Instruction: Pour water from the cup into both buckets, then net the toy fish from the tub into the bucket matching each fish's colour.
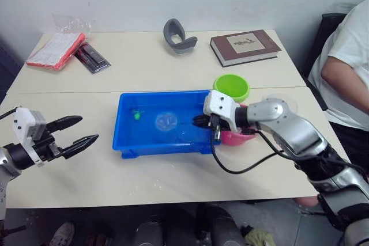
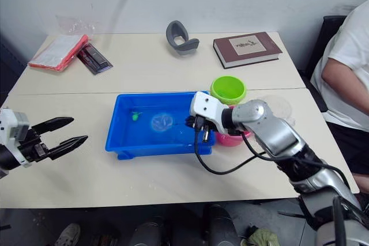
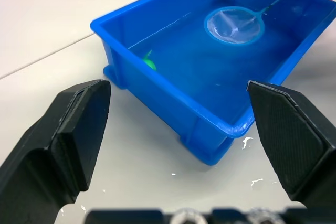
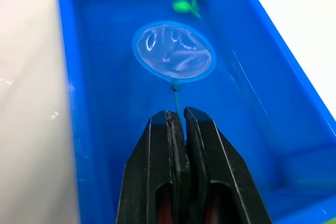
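Observation:
The blue tub point(image 1: 130, 144) sits mid-table with water in it. One green toy fish point(image 1: 137, 114) floats near its far left corner. My right gripper point(image 1: 201, 122) is shut on the thin handle of the net point(image 1: 168, 122), whose blue hoop lies in the water at the tub's middle, to the right of the fish. The lime green bucket point(image 1: 231, 86) stands just behind the tub's right end. The pink bucket point(image 1: 237, 137) is beside it, mostly hidden under my right wrist. The clear cup point(image 2: 281, 106) stands right of the buckets. My left gripper point(image 1: 82, 131) hangs open left of the tub.
At the table's back lie a brown book point(image 1: 245, 46), a grey curved holder point(image 1: 178, 36), a red packet point(image 1: 55, 50) and a dark flat item point(image 1: 92, 57). A person in white point(image 1: 346, 79) sits at the right edge. Water drops lie on the table before the tub.

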